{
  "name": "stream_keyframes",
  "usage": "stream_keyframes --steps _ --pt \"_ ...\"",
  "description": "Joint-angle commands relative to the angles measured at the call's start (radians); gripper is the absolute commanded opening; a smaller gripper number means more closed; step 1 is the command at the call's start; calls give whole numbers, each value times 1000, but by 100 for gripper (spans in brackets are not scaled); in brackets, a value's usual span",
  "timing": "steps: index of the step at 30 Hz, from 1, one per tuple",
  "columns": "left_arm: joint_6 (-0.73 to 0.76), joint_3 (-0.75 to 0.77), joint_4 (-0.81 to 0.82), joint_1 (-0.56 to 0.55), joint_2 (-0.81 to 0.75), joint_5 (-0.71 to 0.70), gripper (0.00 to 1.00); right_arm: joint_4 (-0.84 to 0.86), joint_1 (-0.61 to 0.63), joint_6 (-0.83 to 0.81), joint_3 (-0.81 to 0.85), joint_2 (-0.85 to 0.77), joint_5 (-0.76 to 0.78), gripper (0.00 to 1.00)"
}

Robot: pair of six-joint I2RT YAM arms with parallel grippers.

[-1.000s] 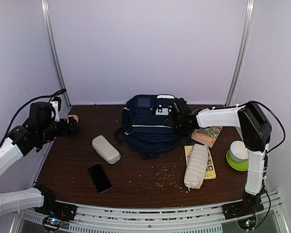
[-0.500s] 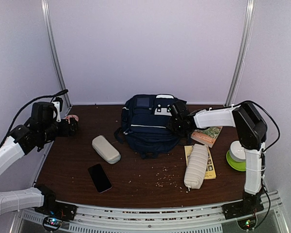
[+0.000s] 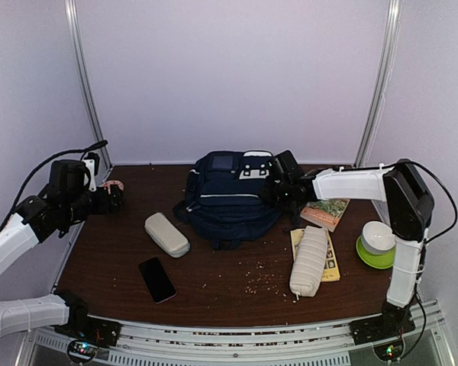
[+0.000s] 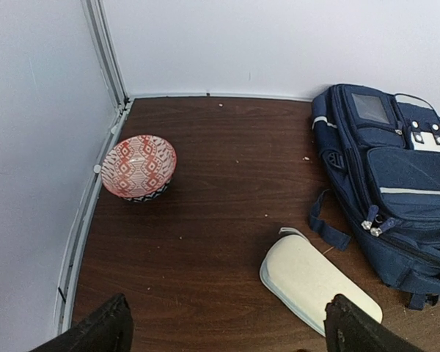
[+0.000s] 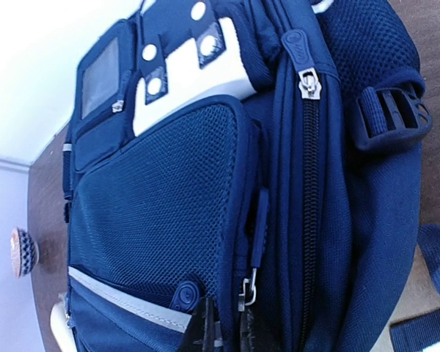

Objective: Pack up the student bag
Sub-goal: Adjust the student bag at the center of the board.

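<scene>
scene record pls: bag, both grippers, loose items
bag: navy, centre-back of table, looks zipped
left gripper: jaws open, empty, over the table's left side
right gripper: jaws shut on zip pull, on the bag's side nearest that arm
left of bag: case, phone, patterned bowl
right of bag: pouch lying on a book; second book; cup in green bowl
packed: none of these items

Soft, even light, faint shadows. Glare bleaches the pale wall (image 5: pixel 29 59) behind the sharp navy-blue fabric backpack (image 5: pixel 169 198).
</scene>
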Motion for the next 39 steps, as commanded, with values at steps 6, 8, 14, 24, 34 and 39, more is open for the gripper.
stream_keyframes --steps 6,8,14,24,34,39 --pt "2 30 21 -16 20 44 93 9 58 -175 -206 -209 -78 0" --pt "0 32 20 -20 31 55 93 18 64 -196 -247 -224 -92 0" --pt "11 40 18 -65 83 140 91 1 77 -301 -272 -234 -135 0" --pt "-57 110 50 -120 287 269 90 -157 83 -495 -18 -57 -178 0" --pt "-133 291 50 -120 550 247 89 -214 90 -493 63 -84 -168 50" --pt "-147 326 60 -121 602 217 89 -204 100 -448 -5 -205 -133 70"
